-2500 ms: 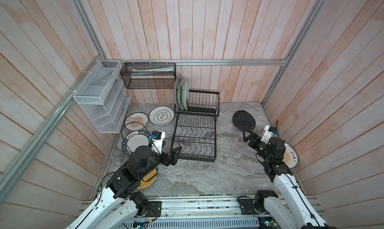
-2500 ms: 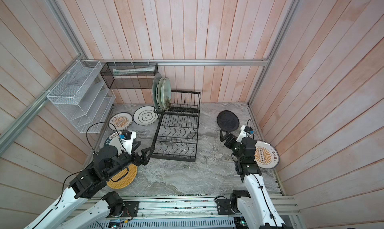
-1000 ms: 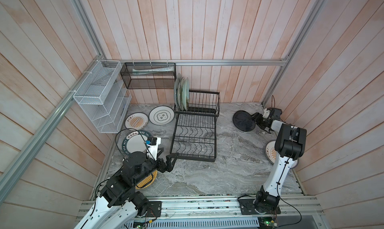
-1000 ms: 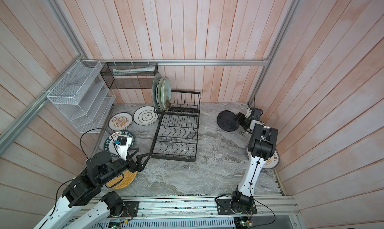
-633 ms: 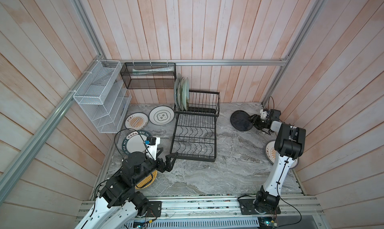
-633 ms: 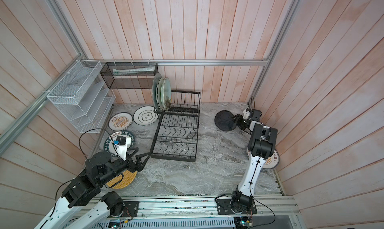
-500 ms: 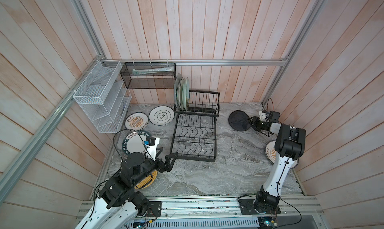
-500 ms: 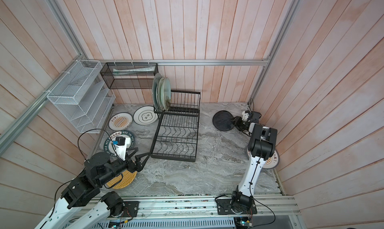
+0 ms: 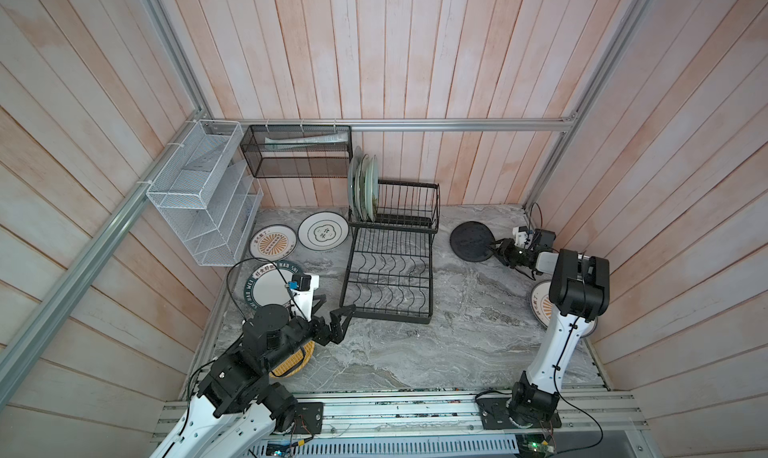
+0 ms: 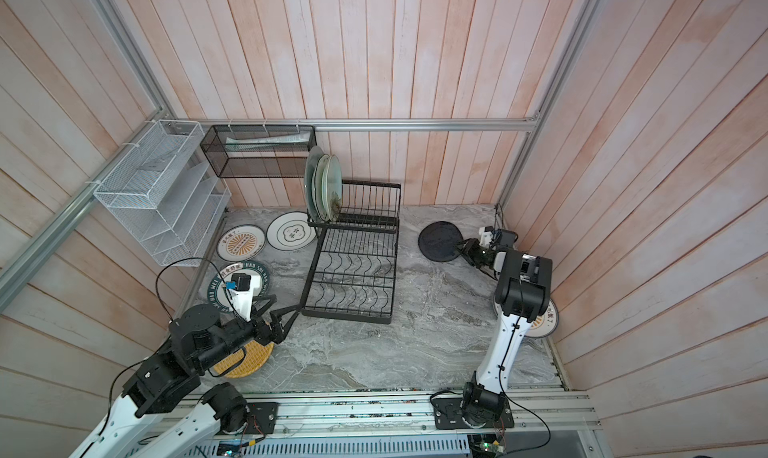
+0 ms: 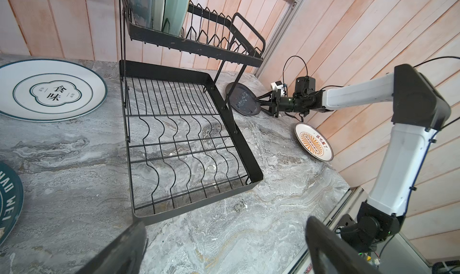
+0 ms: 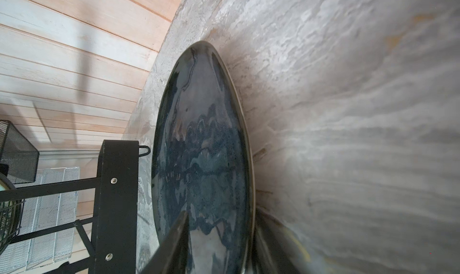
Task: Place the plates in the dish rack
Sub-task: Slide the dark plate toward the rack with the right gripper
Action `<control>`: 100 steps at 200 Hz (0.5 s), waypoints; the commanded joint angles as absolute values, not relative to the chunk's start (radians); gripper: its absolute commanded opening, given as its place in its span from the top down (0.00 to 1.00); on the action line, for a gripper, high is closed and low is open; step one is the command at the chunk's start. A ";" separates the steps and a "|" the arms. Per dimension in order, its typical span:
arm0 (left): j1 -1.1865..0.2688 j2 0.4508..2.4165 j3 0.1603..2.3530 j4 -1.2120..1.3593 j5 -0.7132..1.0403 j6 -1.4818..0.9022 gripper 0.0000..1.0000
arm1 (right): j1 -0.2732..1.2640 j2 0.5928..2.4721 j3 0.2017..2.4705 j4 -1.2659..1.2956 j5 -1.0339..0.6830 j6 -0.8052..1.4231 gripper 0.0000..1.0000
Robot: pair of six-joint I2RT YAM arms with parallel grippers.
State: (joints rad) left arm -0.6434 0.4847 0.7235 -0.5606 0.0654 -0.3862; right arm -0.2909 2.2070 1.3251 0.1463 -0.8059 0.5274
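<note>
In the last second the right gripper has narrowed its jaws astride the right rim of the black plate, which lies far right on the tabletop. The plate has been nudged slightly left toward the dish rack. A firm clamp cannot be told, though a lift looks near. The left gripper has its jaws wide open and empty.

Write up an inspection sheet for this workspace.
Surface: grey marble tabletop, no spills seen.
Job's things: dish rack holds three plates upright in its upper tier; black plate, yellow plate and four printed plates are outside it.
Clutter: nothing seen.
Grippers: left gripper open, empty, near the rack's front corner; right gripper straddles the black plate's rim, grip unclear.
Cables: black cable loops over a printed plate.
Surroundings: plank walls; white mesh organizer and black mesh basket hang there.
</note>
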 commanded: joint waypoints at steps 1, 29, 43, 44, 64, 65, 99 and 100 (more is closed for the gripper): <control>-0.639 0.485 0.710 -0.549 0.045 -0.383 0.00 | -0.275 2.247 1.329 0.003 -0.731 0.543 0.64; -0.639 0.485 0.711 -0.549 0.041 -0.384 0.00 | -0.272 2.268 1.365 -0.042 -0.703 0.539 0.71; -0.640 0.486 0.712 -0.551 0.040 -0.384 0.00 | -0.267 2.271 1.373 -0.059 -0.684 0.538 0.74; -0.640 0.486 0.712 -0.551 0.040 -0.384 0.00 | -0.267 2.271 1.373 -0.059 -0.684 0.538 0.74; -0.640 0.488 0.712 -0.551 0.040 -0.385 0.00 | -0.260 2.284 1.398 -0.093 -0.666 0.532 0.77; -0.640 0.488 0.712 -0.551 0.040 -0.385 0.00 | -0.260 2.285 1.399 -0.094 -0.665 0.531 0.77; -0.640 0.485 0.713 -0.551 0.038 -0.384 0.00 | -0.249 2.302 1.441 -0.148 -0.614 0.533 0.84; -0.640 0.484 0.712 -0.551 0.038 -0.384 0.00 | -0.248 2.303 1.441 -0.150 -0.613 0.533 0.85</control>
State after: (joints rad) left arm -0.6434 0.4881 0.7235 -0.5610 0.0475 -0.3862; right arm -0.2695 2.2372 1.4319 -0.0189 -0.7155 0.5419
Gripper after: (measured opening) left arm 0.999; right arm 0.182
